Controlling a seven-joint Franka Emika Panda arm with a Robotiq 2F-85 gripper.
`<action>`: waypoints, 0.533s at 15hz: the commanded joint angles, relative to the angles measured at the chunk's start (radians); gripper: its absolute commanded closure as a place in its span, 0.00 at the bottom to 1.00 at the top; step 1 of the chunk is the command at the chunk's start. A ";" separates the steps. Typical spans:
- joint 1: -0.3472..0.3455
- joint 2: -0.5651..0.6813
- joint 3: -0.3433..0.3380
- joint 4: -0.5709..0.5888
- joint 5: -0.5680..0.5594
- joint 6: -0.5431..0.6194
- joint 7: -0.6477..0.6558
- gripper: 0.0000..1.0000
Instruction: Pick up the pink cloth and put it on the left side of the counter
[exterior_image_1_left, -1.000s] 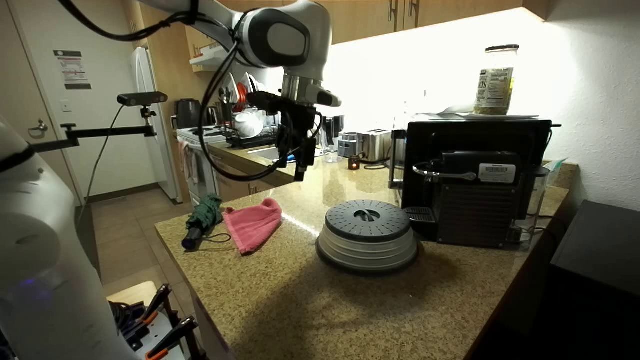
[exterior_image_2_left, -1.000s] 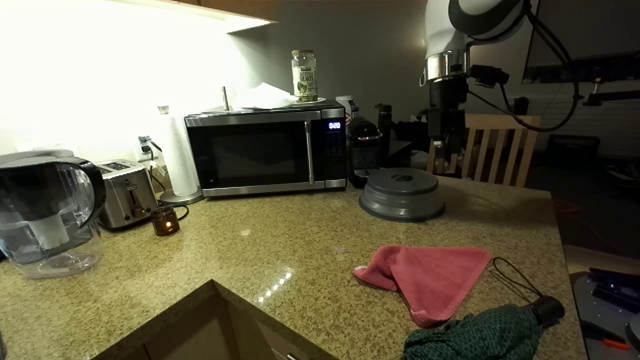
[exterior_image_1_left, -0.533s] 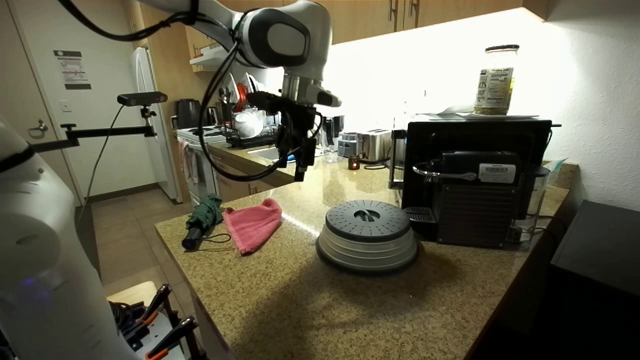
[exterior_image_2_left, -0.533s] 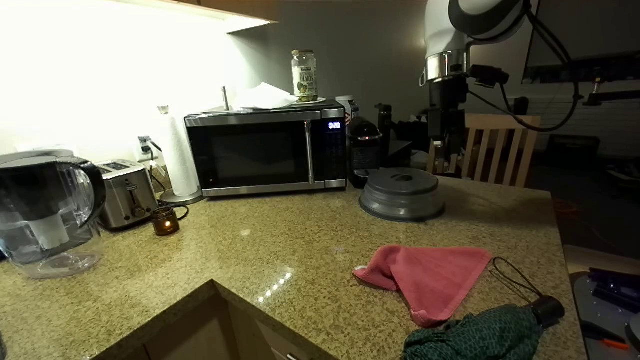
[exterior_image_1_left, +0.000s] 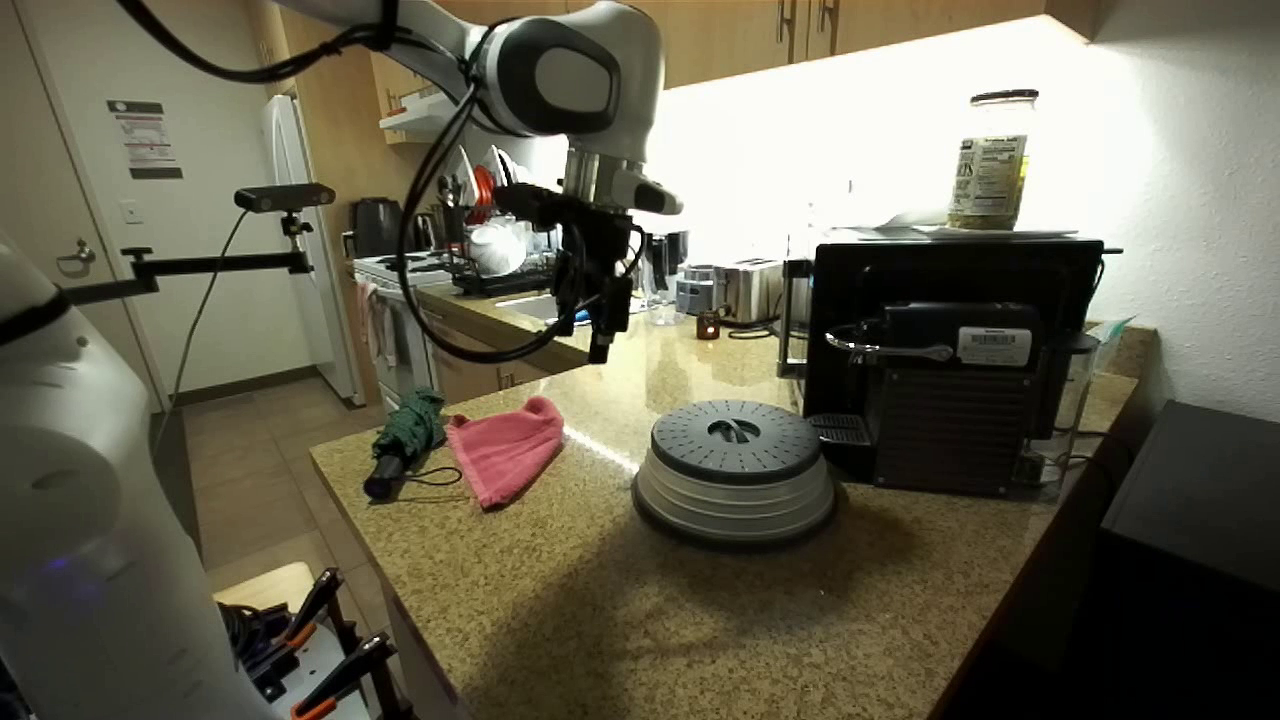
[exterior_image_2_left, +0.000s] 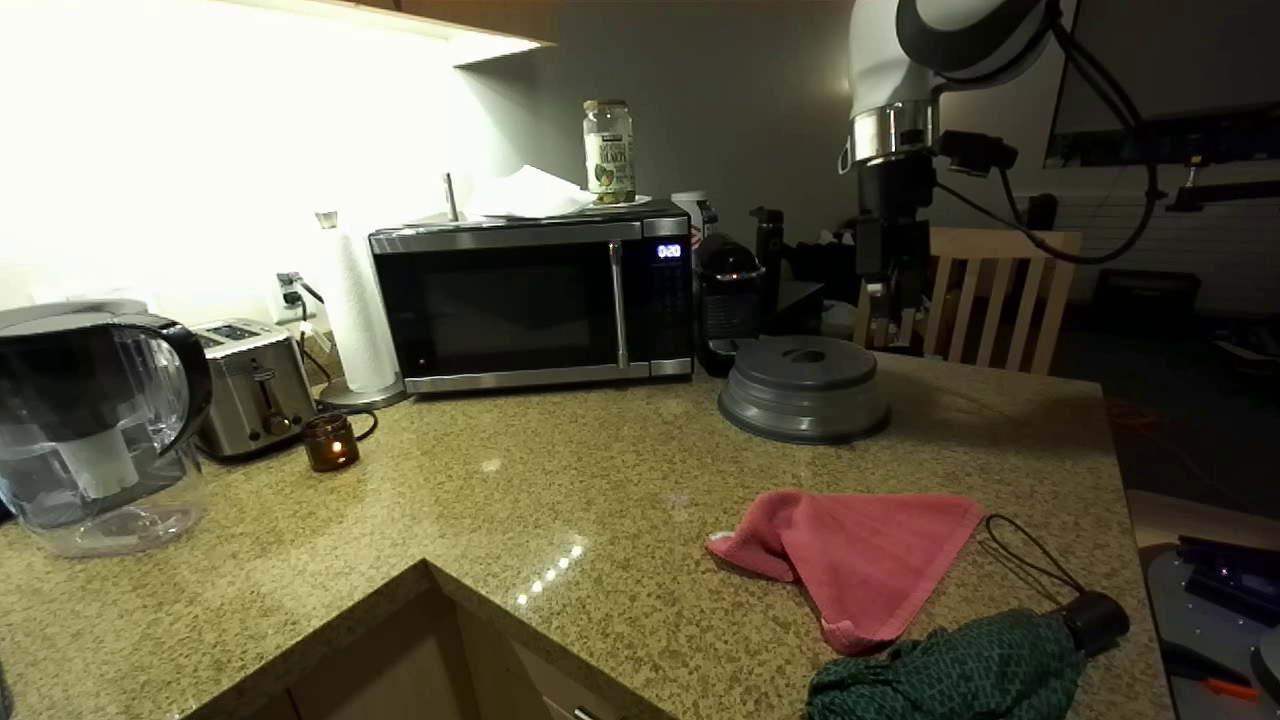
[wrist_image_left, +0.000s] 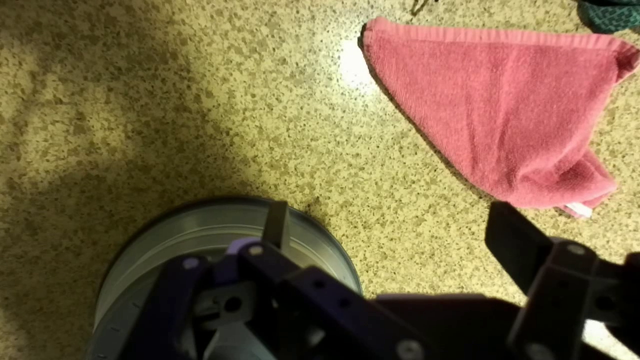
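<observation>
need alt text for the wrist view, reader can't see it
A pink cloth lies on a speckled counter at upper right, one corner bunched. The robot's hand, open and empty, spans the bottom, partly hiding a round grey vented cover at lower left. Green patterned fabric shows in the top-right corner.

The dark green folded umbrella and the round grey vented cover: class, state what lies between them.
The pink terry cloth lies between the umbrella and the cover, with speckled tan counter showing between cloth and cover; both exterior views show this.
</observation>
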 joint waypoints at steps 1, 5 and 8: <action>-0.003 0.066 0.011 0.010 0.018 0.025 -0.018 0.00; 0.012 0.161 0.024 0.022 0.041 0.075 -0.052 0.00; 0.017 0.235 0.034 0.049 0.041 0.113 -0.082 0.00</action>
